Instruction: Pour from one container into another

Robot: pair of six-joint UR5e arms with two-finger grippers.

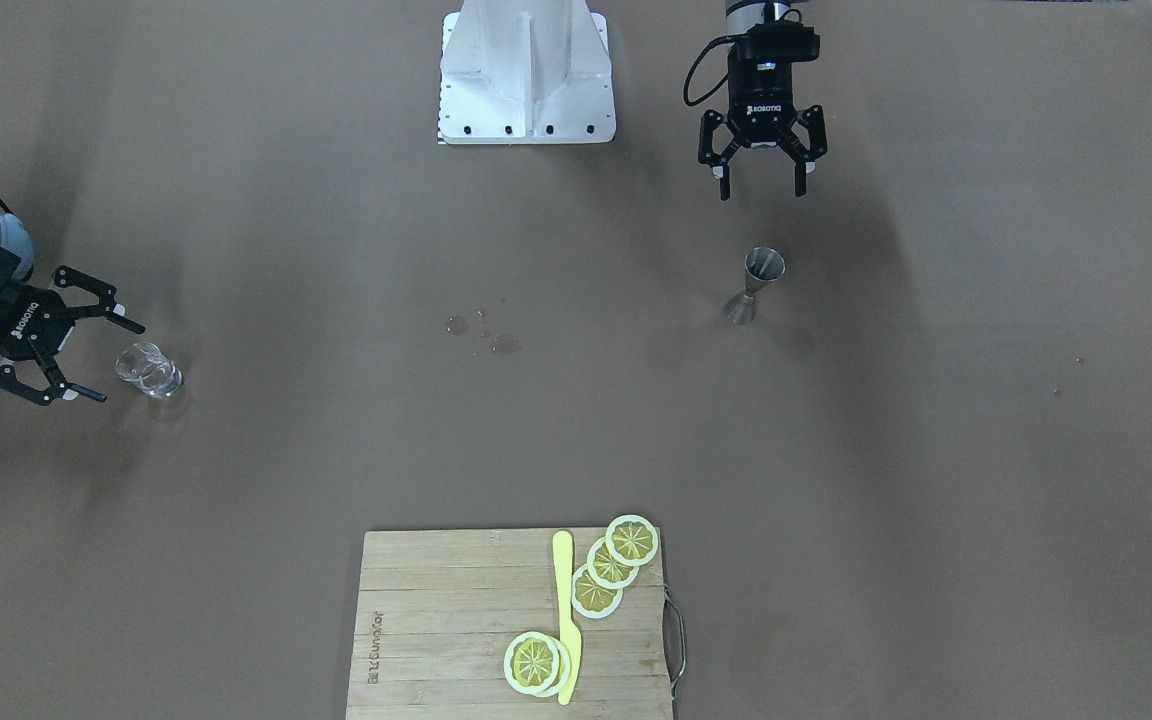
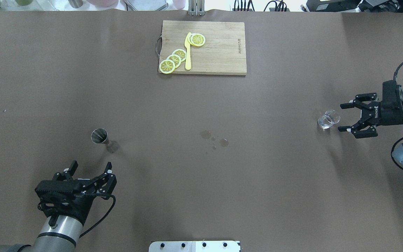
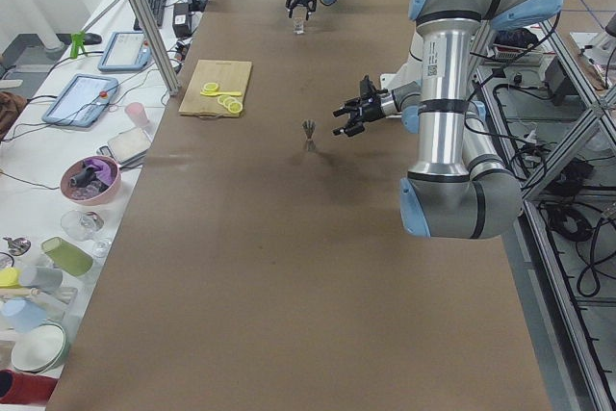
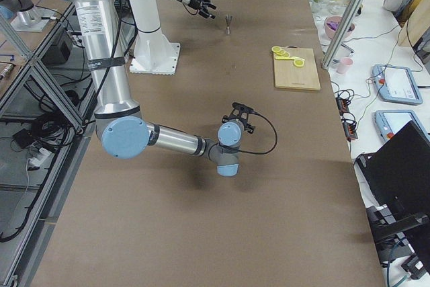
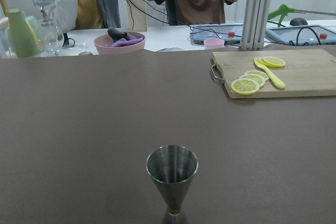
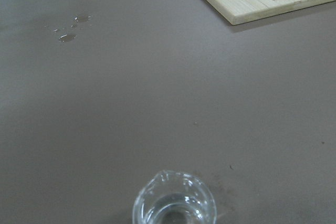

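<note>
Just ahead of right end effector (image 2: 341, 117), glass (image 2: 329, 119)

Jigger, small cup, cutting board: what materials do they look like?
Jigger: metal, probably stainless steel, brushed grey with a reflective inside.
Small cup: clear glass or plastic, cannot tell which; the table shows through it and clear liquid sits inside.
Cutting board: pale wood or bamboo, matte, with visible plank seams and grain.

Light even and diffuse, from overhead. Soft, broad shadows on the matte tabletop (image 1: 576, 420). My front view dimmer; focus sharp throughout.
</note>
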